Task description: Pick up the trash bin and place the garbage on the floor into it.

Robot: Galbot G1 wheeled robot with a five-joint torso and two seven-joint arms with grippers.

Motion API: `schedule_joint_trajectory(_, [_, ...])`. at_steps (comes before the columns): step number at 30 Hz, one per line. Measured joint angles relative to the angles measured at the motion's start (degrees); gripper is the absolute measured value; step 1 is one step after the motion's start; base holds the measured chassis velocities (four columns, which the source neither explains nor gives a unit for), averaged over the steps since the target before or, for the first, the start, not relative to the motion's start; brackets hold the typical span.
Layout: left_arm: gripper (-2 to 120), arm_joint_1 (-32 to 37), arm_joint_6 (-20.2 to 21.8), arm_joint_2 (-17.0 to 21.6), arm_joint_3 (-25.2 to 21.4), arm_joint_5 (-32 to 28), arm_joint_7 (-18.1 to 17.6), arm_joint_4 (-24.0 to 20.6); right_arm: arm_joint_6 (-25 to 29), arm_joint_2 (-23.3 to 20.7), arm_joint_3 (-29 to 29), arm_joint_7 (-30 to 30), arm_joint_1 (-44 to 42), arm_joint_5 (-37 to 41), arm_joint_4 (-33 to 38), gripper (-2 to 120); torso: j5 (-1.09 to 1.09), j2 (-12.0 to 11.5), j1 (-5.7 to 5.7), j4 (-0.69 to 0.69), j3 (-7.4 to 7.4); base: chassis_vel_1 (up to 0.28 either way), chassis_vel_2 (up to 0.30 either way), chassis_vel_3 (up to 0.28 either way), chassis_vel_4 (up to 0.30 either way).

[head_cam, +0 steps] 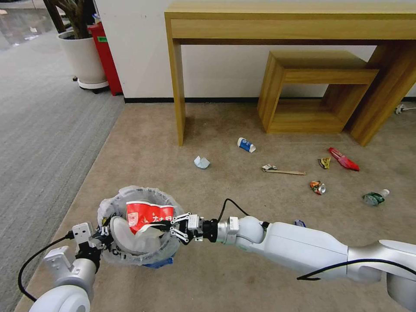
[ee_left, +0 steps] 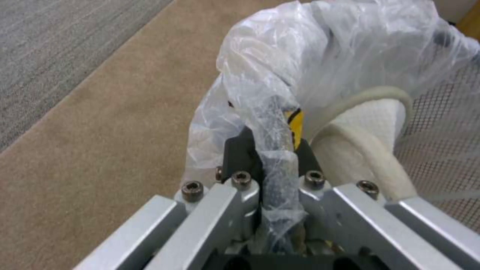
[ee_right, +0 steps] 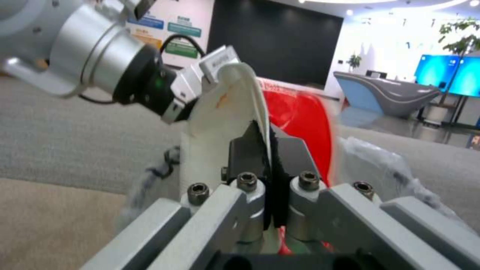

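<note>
The trash bin (head_cam: pixel 113 200), lined with a clear bag, is at the lower left of the head view. My left gripper (head_cam: pixel 103 236) is shut on its bagged rim (ee_left: pixel 272 123). Inside lie a red-white carton (head_cam: pixel 147 214) and a white slipper (head_cam: pixel 123 236). My right gripper (head_cam: pixel 170 227) reaches over the bin's opposite rim, shut on a white slipper's edge (ee_right: pixel 235 108). On the beige floor (head_cam: pixel 225 277) lie a crumpled paper (head_cam: pixel 201 162), blue-white cup (head_cam: pixel 246 144), wooden stick (head_cam: pixel 284 170), yellow wrapper (head_cam: pixel 324 162), red wrapper (head_cam: pixel 343 159), crushed can (head_cam: pixel 317 187) and plastic bottle (head_cam: pixel 375 197).
A wooden desk (head_cam: pixel 286 26) and low wooden stool (head_cam: pixel 312 91) stand against the far wall. A tall red bin (head_cam: pixel 106 58) and white planter (head_cam: pixel 82 58) sit at the far left. Grey striped carpet (head_cam: pixel 39 130) runs along the left.
</note>
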Motion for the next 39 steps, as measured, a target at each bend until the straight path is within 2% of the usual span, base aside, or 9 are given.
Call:
schedule_joint_trajectory(14, [3, -0.18, -0.34, -0.13, 0.14, 0.02, 0.12, 0.51, 0.23, 3.78, -1.42, 1.16, -0.54, -1.43, -3.26, 0, 0.01, 0.0, 0.0, 0.0, 0.0, 0.0, 0.0, 0.0, 0.0])
schedule_joint_trajectory(19, [3, -0.14, -0.37, 0.09, 0.12, -0.06, 0.17, 0.61, -0.06, 4.84, -0.54, 3.19, -1.67, -2.59, -4.27, 17, 0.01, 0.0, 0.0, 0.0, 0.0, 0.0, 0.0, 0.0, 0.0])
schedule_joint_trajectory(21, [3, -0.17, -0.17, 0.49, 0.11, -0.37, 0.16, 0.61, -0.35, 4.39, 0.35, 4.4, -2.17, -2.91, -3.63, 28, 0.01, 0.0, 0.0, 0.0, 0.0, 0.0, 0.0, 0.0, 0.0])
schedule_joint_trajectory(26, [3, -0.14, 0.15, 1.13, -0.03, -0.76, -0.04, 0.55, -0.57, 3.41, 1.67, 5.25, -2.82, -3.22, -2.88, 41, 0.01, 0.0, 0.0, 0.0, 0.0, 0.0, 0.0, 0.0, 0.0])
schedule_joint_trajectory(29, [3, 0.01, 0.29, 1.7, -0.1, -1.05, -0.16, 0.51, -0.95, 2.28, 4.81, 7.09, -4.41, -3.33, -0.92, 57, 0.01, 0.0, 0.0, 0.0, 0.0, 0.0, 0.0, 0.0, 0.0])
schedule_joint_trajectory(30, [3, 0.01, 0.29, 1.7, -0.1, -1.05, -0.16, 0.51, -0.95, 2.28, 4.81, 7.09, -4.41, -3.33, -0.92, 57, 0.01, 0.0, 0.0, 0.0, 0.0, 0.0, 0.0, 0.0, 0.0])
schedule_joint_trajectory(33, [3, 0.1, 0.31, 2.43, -0.15, -1.32, -0.18, 0.67, -2.45, 0.0, 10.08, 9.58, -6.9, -2.7, 2.03, 72, 0.02, 0.0, 0.0, 0.01, 0.0, 0.0, 0.0, 0.0, 0.0])
schedule_joint_trajectory(38, [3, -0.02, 0.31, 3.05, -0.23, -1.6, -0.17, 0.97, -4.92, -2.91, 16.31, 12.83, -10.2, -1.21, 5.73, 84, 0.02, 0.0, 0.0, 0.0, 0.0, 0.0, 0.0, 0.0, 0.0])
schedule_joint_trajectory(39, [3, -0.17, 0.31, 3.2, -0.24, -1.64, -0.16, 1.17, -6.34, -4.38, 20.44, 14.5, -12.31, -0.23, 7.76, 92, 0.02, 0.0, 0.0, 0.0, 0.0, 0.0, 0.0, 0.0, 0.0])
